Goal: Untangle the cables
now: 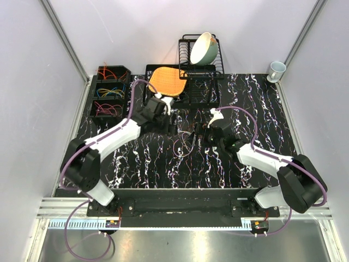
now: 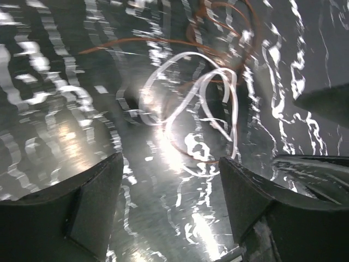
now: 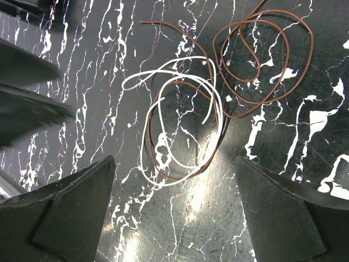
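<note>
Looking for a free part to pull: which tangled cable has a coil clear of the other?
The brown cable: one coil lies apart, while the white cable sits wholly within the tangle.

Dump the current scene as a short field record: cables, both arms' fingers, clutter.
surface: black marbled table
loose cables: white cable and brown cable, loops overlapping, lying flat at centre
left fingers: open, above the loops, holding nothing
right fingers: open, above the loops, holding nothing
bins: far left, coloured cables inside
back edge: dish rack with bowl, orange mat, mug
</note>
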Available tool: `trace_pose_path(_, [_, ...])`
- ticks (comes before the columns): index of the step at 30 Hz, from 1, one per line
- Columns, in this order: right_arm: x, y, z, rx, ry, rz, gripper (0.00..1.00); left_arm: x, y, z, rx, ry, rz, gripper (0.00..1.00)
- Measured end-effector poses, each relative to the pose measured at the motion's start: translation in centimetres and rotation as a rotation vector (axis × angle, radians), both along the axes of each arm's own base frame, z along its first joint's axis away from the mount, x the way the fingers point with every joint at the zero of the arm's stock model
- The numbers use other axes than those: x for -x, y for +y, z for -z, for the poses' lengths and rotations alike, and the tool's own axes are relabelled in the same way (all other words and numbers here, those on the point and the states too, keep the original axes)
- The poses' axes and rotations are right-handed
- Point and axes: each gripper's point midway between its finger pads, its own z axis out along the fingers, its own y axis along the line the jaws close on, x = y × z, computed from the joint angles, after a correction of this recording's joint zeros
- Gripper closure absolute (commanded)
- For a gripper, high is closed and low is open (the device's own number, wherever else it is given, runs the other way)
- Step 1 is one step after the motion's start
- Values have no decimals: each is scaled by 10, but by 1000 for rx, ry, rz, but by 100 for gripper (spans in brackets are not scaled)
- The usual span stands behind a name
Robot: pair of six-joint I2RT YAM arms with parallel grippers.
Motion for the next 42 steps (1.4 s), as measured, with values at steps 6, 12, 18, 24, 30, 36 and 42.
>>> trace_pose_path(6, [0,0,0,0,0,1,4,-5,-22,27,-27,43,55,30])
trace_pose_path(12, [0,0,0,0,0,1,4,-16,-43,39,-25,57,92,41])
trace_pose_path(18, [0,0,0,0,0,1,4,-18,-58,47,-20,66,122,69])
trace_pose_path(24, [0,0,0,0,0,1,4,-16,-59,56,-36,88,134,100])
trace_pose_path(30, [0,0,0,0,0,1,4,-20,-59,44,-53,79,139,100])
trace_pose_path(36, [0,0,0,0,0,1,4,-15,-41,-9,-87,39,103,100])
trace_pose_path(42, [0,0,0,0,0,1,4,7,-14,-96,-32,-91,61,94])
